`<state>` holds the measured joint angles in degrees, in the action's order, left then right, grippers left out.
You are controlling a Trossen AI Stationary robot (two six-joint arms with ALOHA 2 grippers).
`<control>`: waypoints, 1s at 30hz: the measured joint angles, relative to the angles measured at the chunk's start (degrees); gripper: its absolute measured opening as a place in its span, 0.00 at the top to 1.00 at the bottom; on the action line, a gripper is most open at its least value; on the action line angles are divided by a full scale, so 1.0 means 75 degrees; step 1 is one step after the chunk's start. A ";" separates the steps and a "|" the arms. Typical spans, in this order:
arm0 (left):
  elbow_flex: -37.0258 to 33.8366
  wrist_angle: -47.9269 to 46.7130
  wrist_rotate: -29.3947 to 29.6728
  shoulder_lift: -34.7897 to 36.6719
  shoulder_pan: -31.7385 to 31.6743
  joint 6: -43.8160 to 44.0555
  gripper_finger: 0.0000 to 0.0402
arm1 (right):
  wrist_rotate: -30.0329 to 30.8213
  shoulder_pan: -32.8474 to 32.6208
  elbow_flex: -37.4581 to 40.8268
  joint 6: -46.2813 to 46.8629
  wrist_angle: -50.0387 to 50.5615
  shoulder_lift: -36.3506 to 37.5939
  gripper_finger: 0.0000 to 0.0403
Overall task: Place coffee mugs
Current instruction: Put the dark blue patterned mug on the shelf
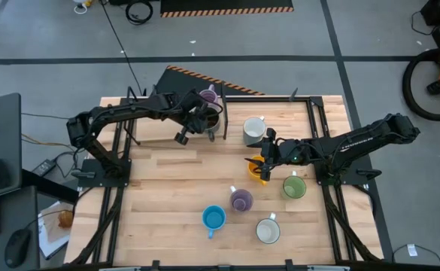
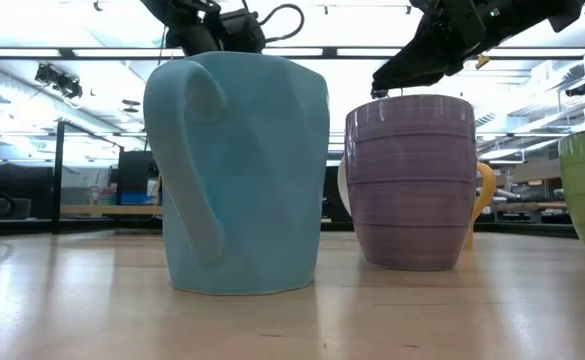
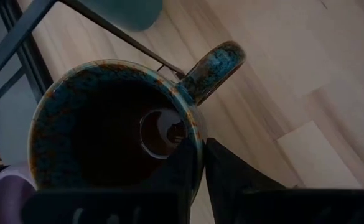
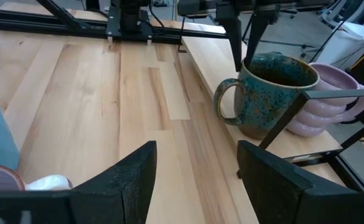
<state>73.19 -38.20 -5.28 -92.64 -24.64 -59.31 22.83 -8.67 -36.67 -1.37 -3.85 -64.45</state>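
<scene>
The dark brown, blue-speckled mug (image 1: 213, 122) stands at the table's far edge beside a lilac mug (image 1: 208, 96). My left gripper (image 1: 207, 120) is over the dark mug and shut on it. My right gripper (image 1: 260, 156) hovers open just above the orange mug (image 1: 259, 172), its fingers (image 4: 135, 174) spread with nothing between them. A white mug (image 1: 253, 130), the green mug (image 1: 294, 187), a second lilac mug (image 1: 241, 199), the blue mug (image 1: 213, 218) and a second white mug (image 1: 268, 230) stand upright on their bases on the table. My left gripper (image 3: 200, 146) pinches the dark mug's rim (image 3: 197, 134) beside the handle (image 3: 213, 65), one finger (image 3: 182, 168) inside the cup and one (image 3: 231, 177) outside. The fingers come from above, pointing down (image 4: 239, 37). The mug is upright, its base apparently on the wood (image 4: 256, 134).
A black metal frame (image 1: 310, 113) runs along the table's far and side edges, with a bar (image 4: 287, 124) running front to back just right of the dark mug. Bare wood (image 1: 167, 181) lies on the table's left half. In the low view the blue mug (image 2: 237, 170) and lilac mug (image 2: 410, 180) stand closest.
</scene>
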 joint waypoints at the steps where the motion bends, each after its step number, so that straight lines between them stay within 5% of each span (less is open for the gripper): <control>1: 0.0000 0.0003 0.0000 0.0000 0.0000 -0.0009 0.92 | 0.0000 0.0000 0.0000 -0.0003 -0.0001 0.0000 0.43; 30: 0.0000 0.0120 0.0807 0.0003 0.0128 0.0152 0.66 | 0.0002 0.0000 0.0000 0.0017 0.0005 0.0000 0.43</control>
<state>73.19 -37.30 0.78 -92.62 -23.69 -58.17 22.85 -8.67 -36.67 -1.23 -3.81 -64.45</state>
